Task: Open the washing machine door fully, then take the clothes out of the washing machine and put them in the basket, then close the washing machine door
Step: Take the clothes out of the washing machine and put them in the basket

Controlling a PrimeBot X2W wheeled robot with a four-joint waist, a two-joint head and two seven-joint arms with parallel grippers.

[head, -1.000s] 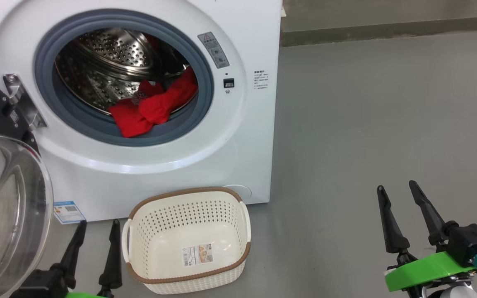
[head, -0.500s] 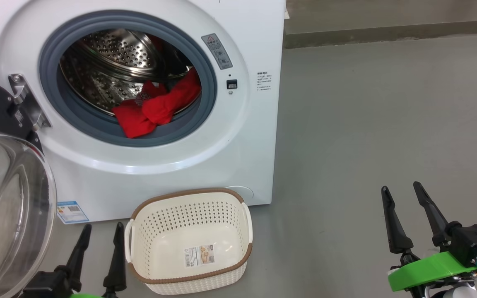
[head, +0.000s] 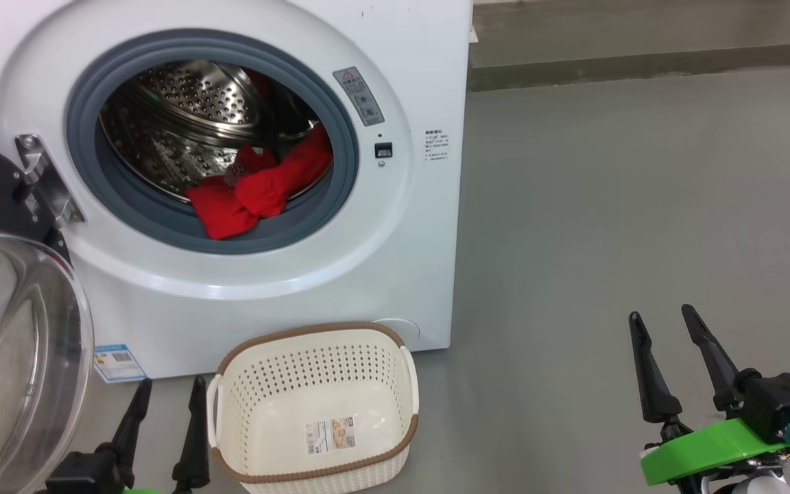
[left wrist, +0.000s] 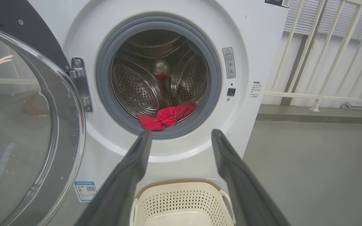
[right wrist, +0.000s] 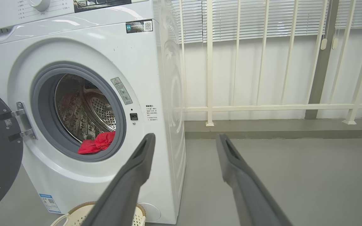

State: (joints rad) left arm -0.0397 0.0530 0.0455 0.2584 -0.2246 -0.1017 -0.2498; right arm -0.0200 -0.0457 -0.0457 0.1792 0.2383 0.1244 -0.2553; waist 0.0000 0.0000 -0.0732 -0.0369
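Lately, little has been altered but the view: over the last second the whole head picture has been shifted downward, so nothing on the floor has been moved. The washing machine door is swung wide to the left, so the first step is judged done. The clothes are heaped at the front lip of the washing machine; the basket is set empty just before it. The left gripper is held low beside the basket, fingers parted, empty, aimed at the opening. The right gripper is likewise spread, well off right, holding nothing.
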